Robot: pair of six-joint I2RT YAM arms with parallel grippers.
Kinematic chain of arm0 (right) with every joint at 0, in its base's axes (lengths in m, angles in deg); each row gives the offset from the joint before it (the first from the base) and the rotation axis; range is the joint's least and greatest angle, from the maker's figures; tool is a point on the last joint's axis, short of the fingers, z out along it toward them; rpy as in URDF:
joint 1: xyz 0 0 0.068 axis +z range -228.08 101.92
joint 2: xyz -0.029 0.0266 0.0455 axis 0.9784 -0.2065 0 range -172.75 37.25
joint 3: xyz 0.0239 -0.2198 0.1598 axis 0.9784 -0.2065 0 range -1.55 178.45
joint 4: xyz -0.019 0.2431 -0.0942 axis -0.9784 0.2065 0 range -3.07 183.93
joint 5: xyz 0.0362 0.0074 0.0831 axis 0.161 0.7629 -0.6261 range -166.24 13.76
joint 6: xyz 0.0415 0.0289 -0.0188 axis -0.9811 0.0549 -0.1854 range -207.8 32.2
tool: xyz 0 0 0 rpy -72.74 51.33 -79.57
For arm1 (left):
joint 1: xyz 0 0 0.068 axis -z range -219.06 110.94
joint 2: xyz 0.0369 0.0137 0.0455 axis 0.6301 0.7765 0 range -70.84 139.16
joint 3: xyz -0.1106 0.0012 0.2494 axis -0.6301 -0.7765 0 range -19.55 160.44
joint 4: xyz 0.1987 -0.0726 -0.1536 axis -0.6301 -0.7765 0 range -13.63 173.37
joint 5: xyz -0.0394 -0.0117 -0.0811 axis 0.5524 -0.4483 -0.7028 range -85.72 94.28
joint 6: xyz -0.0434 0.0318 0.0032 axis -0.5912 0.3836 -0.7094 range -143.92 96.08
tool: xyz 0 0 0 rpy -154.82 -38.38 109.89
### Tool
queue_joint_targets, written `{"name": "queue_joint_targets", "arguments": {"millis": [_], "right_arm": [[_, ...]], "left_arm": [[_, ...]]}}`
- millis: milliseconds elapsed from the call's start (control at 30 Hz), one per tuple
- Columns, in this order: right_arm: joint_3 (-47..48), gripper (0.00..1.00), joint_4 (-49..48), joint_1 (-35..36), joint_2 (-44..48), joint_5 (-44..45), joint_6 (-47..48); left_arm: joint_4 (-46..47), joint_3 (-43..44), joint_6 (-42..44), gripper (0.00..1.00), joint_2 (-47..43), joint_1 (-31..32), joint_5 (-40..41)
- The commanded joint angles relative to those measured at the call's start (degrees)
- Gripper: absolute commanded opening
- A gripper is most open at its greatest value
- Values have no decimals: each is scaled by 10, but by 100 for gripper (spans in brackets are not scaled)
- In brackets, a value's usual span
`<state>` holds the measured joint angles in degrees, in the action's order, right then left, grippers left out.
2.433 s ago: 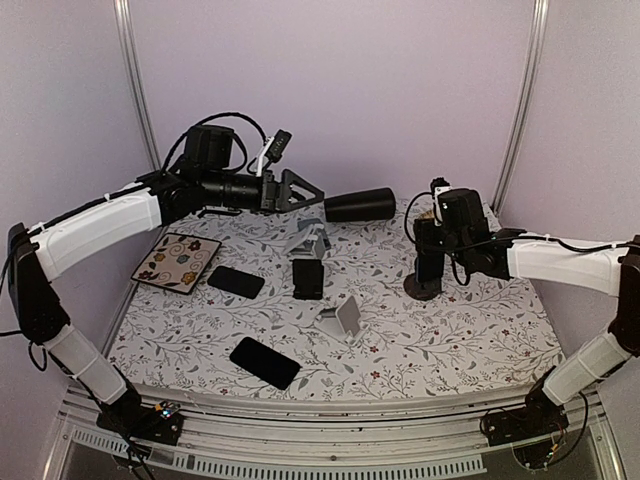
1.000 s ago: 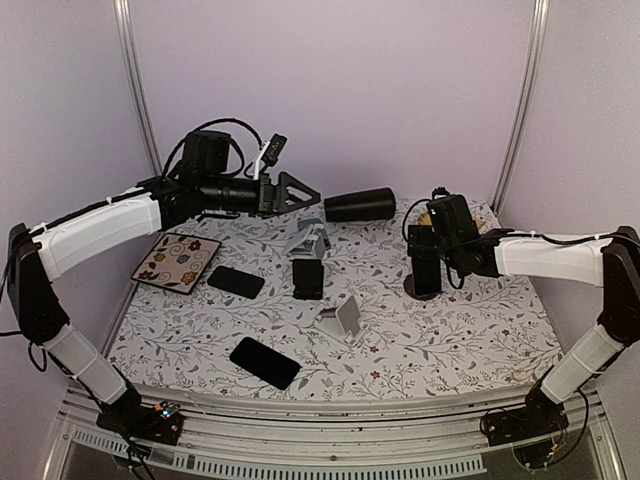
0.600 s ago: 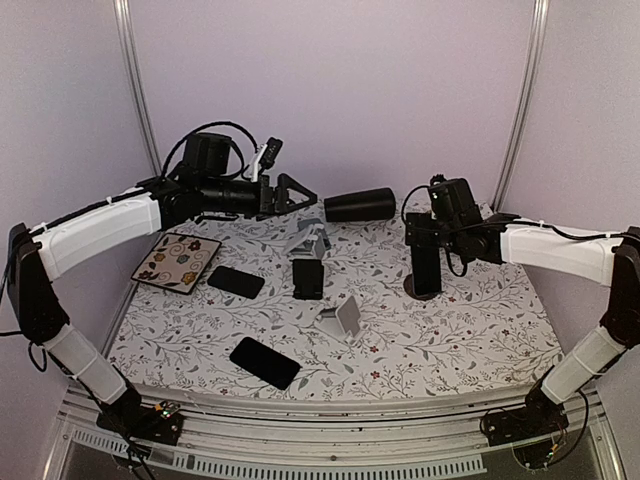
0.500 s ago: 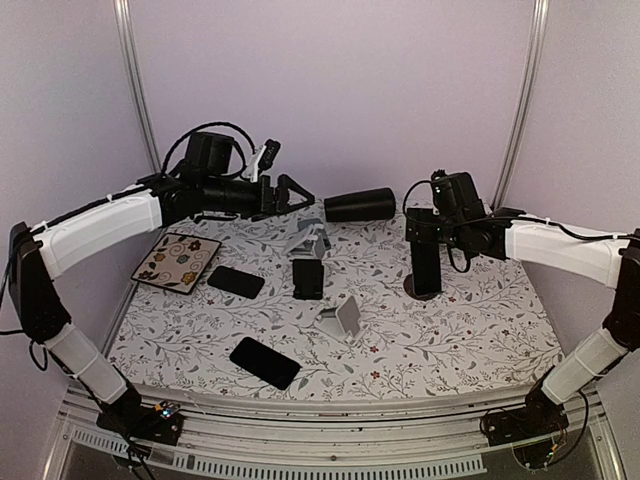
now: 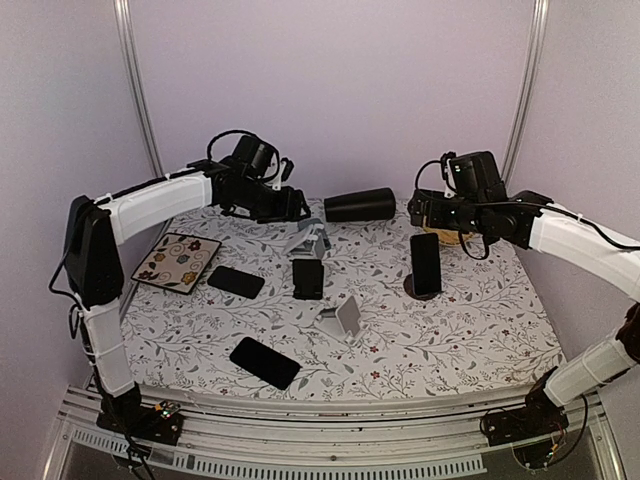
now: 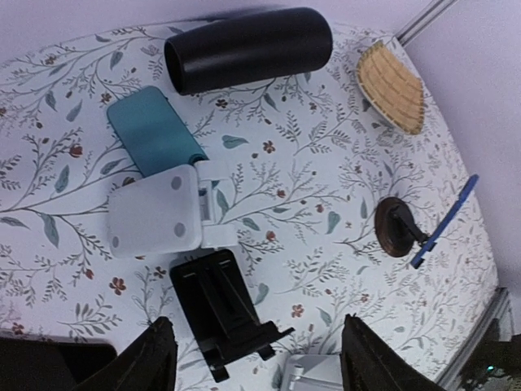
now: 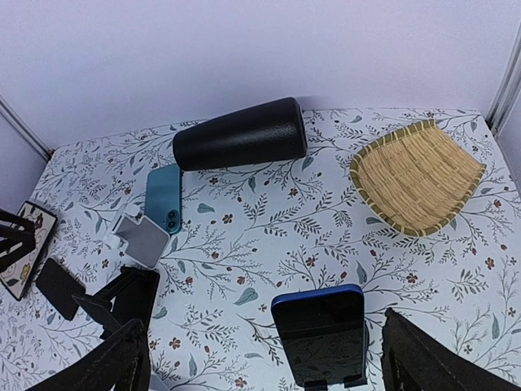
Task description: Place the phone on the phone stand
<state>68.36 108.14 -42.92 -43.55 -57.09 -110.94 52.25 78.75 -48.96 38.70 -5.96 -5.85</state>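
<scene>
Phone (image 5: 425,263) upright on phone stand (image 5: 408,290); right pincer (image 7: 273,358) spread, empty, just above it. Lift straight up, avoid brushing phone top. Left pincer (image 6: 256,358) spread, empty, well apart.

- Phone (image 7: 319,332): glossy black glass face, smooth blue rim.
- Cylinder (image 7: 241,145): black, matt, finely grained skin.
- Basket (image 7: 417,177): woven straw-coloured fibre, ribbed and rough.
- Table cover (image 5: 450,330): white, matt, printed with leaves; cloth or sheet cannot be determined.
- White stand (image 6: 155,210): smooth plastic, satin finish.
- Black stand (image 6: 224,309): matt black plastic.
- Teal phone (image 6: 151,134): smooth, matt back.
- Arm shell (image 5: 155,200): white plastic, smooth, slight sheen.
</scene>
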Motion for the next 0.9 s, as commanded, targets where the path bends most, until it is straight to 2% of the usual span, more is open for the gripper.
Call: {"name": "queue_joint_targets", "arguments": {"millis": [0, 200, 567, 867], "right_arm": [[13, 99, 28, -4, 32, -12, -7], [-1, 99, 25, -4, 52, -15, -7], [-2, 99, 15, -4, 59, -23, 0], [-18, 99, -11, -3, 61, -26, 23]], "left_arm": [[-50, 38, 58, 65, 42, -6, 97], [16, -19, 137, 62, 60, -7, 146], [157, -98, 218, 61, 86, -7, 144], [231, -95, 242, 61, 142, -8, 142]]}}
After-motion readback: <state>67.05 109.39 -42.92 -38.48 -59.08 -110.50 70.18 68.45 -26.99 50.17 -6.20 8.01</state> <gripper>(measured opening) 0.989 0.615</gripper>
